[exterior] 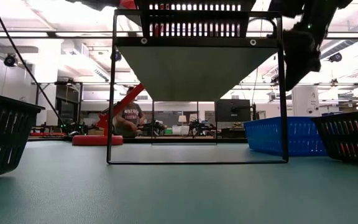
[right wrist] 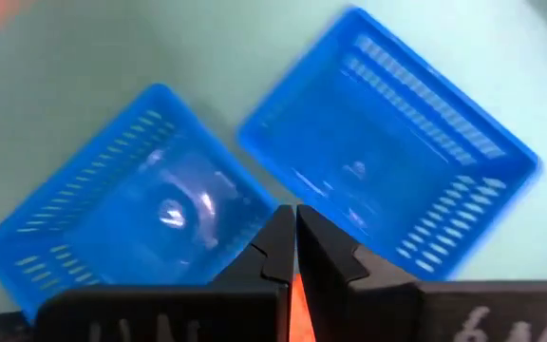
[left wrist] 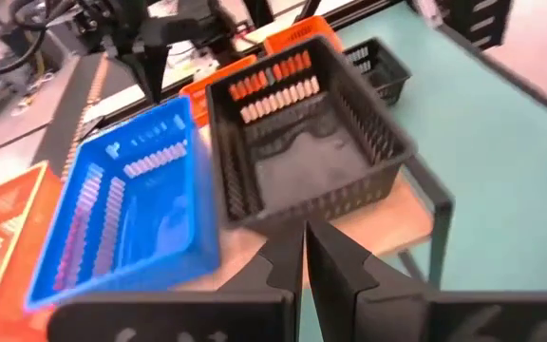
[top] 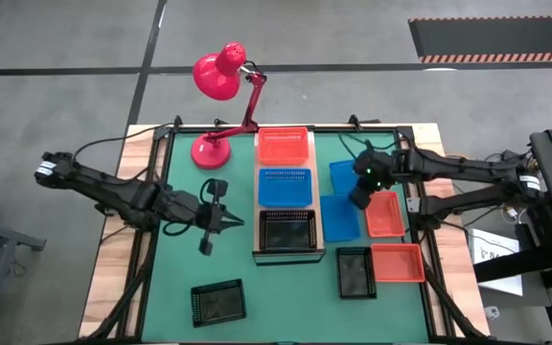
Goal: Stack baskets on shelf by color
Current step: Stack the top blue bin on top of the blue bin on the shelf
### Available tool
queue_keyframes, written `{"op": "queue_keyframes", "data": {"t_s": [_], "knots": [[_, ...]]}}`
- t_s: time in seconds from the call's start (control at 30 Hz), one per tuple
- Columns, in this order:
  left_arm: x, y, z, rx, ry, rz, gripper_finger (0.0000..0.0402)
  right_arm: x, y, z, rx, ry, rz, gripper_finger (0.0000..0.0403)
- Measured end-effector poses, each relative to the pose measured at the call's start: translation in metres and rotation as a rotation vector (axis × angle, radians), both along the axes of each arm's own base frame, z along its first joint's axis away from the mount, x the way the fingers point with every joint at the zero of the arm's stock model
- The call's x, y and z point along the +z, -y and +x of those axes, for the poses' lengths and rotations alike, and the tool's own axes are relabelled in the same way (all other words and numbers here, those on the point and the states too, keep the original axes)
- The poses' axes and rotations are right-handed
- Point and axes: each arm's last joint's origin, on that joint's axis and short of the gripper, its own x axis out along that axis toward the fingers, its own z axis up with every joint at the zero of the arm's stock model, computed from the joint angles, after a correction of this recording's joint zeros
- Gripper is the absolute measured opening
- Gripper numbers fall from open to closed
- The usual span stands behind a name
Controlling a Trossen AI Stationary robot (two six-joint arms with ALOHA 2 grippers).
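Observation:
The shelf (top: 320, 251) stands mid-table and carries a red-orange basket (top: 283, 146), a blue basket (top: 285, 185) and a black basket (top: 288, 230) in a row, each resting on its base. My left gripper (top: 236, 223) hovers shut just left of the shelf's black basket (left wrist: 307, 142). My right gripper (top: 360, 198) hangs shut above two blue baskets (right wrist: 131, 209) (right wrist: 397, 161) that lie on the mat right of the shelf. It touches neither of them. Two more red-orange baskets (top: 384, 213) (top: 398, 262) and two black ones (top: 356, 272) (top: 218, 301) sit on the mat.
A red desk lamp (top: 220, 77) stands at the far left of the mat, its base (top: 210, 151) beside the shelf's far end. In the low view the shelf's black metal legs (exterior: 112, 93) show. A person (exterior: 128, 118) sits far behind the table.

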Motion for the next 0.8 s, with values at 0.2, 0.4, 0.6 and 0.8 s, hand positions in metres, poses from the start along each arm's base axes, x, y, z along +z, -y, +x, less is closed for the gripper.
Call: {"op": "queue_keyframes", "data": {"t_s": [0.2, 0.4, 0.6, 0.8], "knots": [[0.003, -0.006, -0.018, 0.004, 0.055, -0.014, 0.0001, -0.002, 0.015, -0.008, -0.053, -0.026, 0.039, 0.0009], [0.007, -0.012, -0.039, 0.004, 0.119, -0.034, 0.0001, -0.013, 0.026, -0.008, -0.059, -0.120, 0.082, 0.0009], [0.003, -0.015, -0.049, 0.004, 0.167, -0.050, 0.0001, -0.029, 0.029, 0.004, 0.180, -0.228, 0.078, 0.0011], [0.002, -0.017, -0.055, 0.004, 0.184, -0.055, 0.0001, -0.039, 0.032, 0.015, 0.197, -0.253, 0.146, 0.0063]]}}
